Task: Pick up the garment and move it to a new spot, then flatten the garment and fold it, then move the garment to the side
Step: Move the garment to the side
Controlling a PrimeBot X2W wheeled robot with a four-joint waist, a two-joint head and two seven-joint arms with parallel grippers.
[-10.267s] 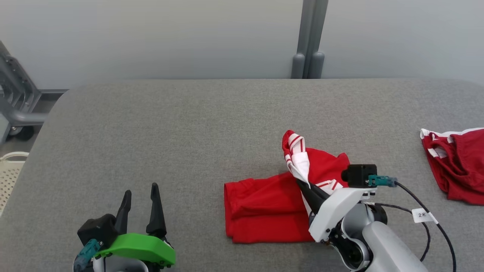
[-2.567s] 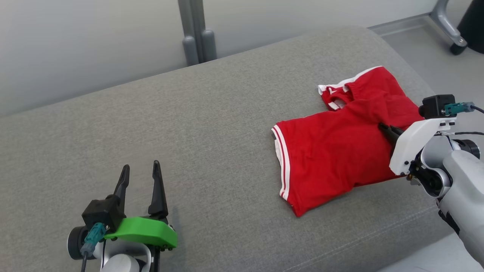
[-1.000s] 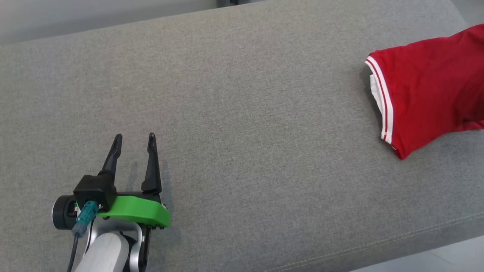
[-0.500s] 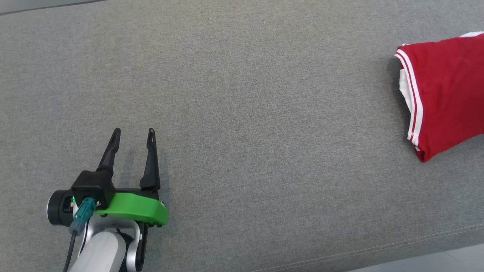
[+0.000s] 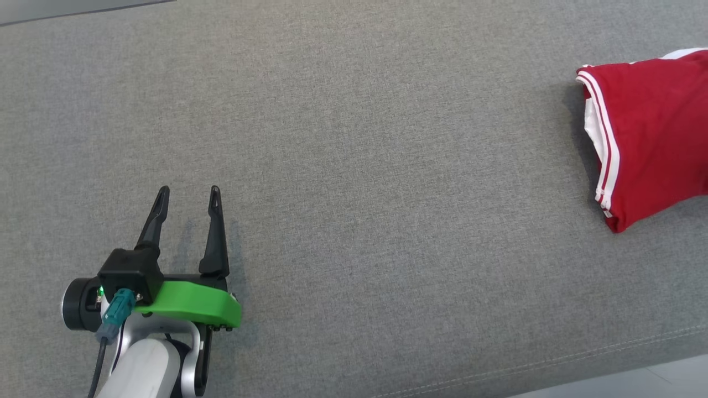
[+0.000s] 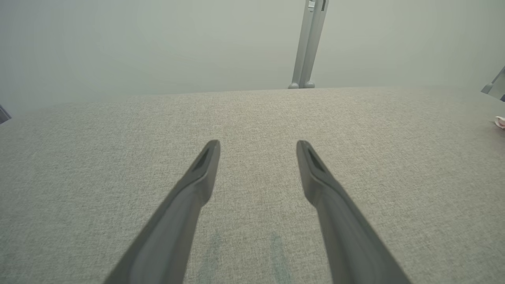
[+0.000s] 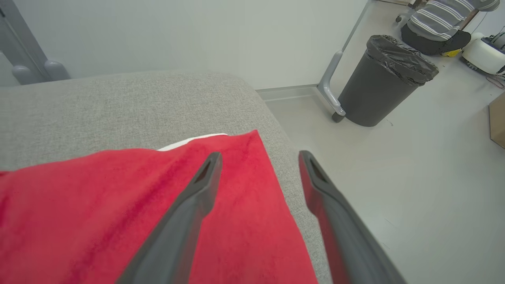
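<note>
The red garment (image 5: 652,138) with white trim lies folded at the right edge of the grey cushioned surface (image 5: 354,138), running out of the head view. In the right wrist view the same red garment (image 7: 118,213) fills the lower left, and my right gripper (image 7: 260,157) stands open just above its right edge, holding nothing. My left gripper (image 5: 187,194), on its green mount at the lower left, is open over bare grey fabric, far from the garment. The left wrist view shows my left gripper (image 6: 258,146) with its fingers spread and nothing between them.
The surface's right end (image 7: 276,118) drops to a pale floor. A dark bin (image 7: 384,83) and a grey frame leg (image 7: 331,94) stand on that floor, with a chair with striped cloth on it farther back. A grey post (image 6: 309,43) rises behind the far edge.
The head camera has tilted down, and the garment has been moved farther right. The left gripper stays open but is moving.
</note>
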